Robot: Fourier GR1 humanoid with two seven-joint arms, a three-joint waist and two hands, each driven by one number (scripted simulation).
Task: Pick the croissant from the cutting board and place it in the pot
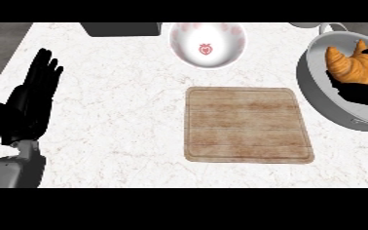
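The marble counter [108,107] carries a bare cutting board [248,124] at centre and the pot [327,95] at far right. The left hand [32,95] rests at the left edge, fingers straight and spread. The croissant [345,66] lies inside the pot, well apart from that hand; a dark shape beneath it may be the right hand, state indeterminable.

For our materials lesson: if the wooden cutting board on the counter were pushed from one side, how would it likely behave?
The cutting board looks like a flat, rigid wooden slab, so it would probably slide as one piece, not bend. It lies flat on the counter, so tipping or rolling seems unlikely. Nothing rests on it, so nothing should spill.
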